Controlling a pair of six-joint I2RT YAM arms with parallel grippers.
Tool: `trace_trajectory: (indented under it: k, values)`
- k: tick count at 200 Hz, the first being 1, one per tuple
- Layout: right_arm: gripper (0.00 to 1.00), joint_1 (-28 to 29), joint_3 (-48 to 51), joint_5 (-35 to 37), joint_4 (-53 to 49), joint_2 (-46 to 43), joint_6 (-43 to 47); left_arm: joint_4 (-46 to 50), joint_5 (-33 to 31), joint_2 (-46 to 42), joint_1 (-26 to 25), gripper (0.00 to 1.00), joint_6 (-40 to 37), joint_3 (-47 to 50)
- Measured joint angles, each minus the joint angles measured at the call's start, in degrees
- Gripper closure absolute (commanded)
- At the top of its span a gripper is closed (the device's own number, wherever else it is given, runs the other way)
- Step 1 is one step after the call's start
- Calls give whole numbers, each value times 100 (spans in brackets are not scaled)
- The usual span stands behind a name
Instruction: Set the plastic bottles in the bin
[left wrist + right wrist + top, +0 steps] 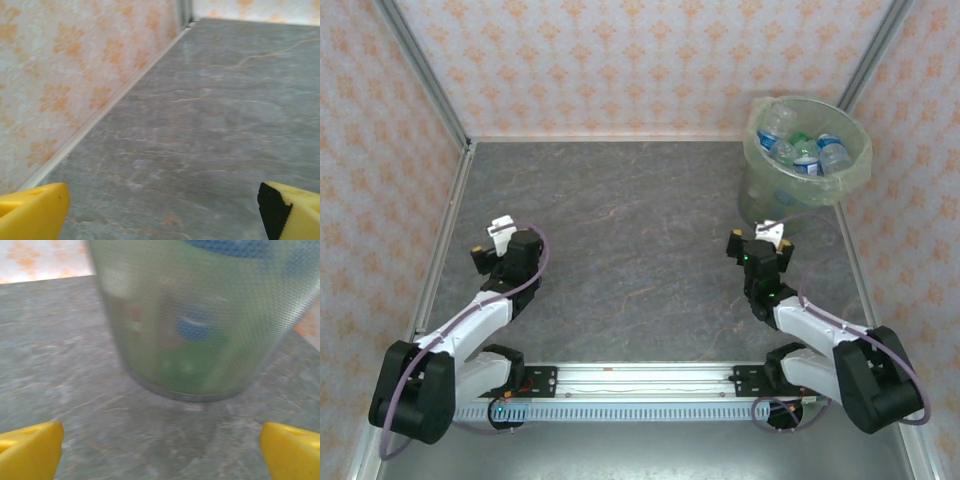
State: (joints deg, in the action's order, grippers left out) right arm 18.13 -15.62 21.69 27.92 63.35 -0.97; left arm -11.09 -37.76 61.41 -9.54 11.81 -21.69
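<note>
Nearby, the bin (pixel 765 195) stood just beyond the right end effector (pixel 757 237).
Left end effector (pixel 490 243) farther; both gaped empty.

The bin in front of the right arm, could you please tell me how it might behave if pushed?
The bin would probably slide rather than tip: its base looks narrower than its rim, but the plastic bottles piled inside weigh it down. Its thin translucent wall may flex under a push, and the table looks smooth.
</note>
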Motion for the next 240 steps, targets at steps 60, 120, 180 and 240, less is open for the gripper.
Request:
trace_trajectory:
  k: [60, 120, 180, 240]
  values:
    - [0, -852, 385, -208, 1996, 879, -37, -2752, 688, 1058, 603, 0, -518, 804]
    - [0, -1067, 321, -691, 3477, 1937, 243, -4988, 2103, 2192, 671, 0, -894, 719]
    - [0, -1386, 391, -1445, 4157, 2361, 278, -5952, 2745, 2612, 848, 0, -914, 907]
    - [0, -1482, 372, -1770, 4155, 2363, 278, -6207, 2887, 2614, 846, 0, -940, 907]
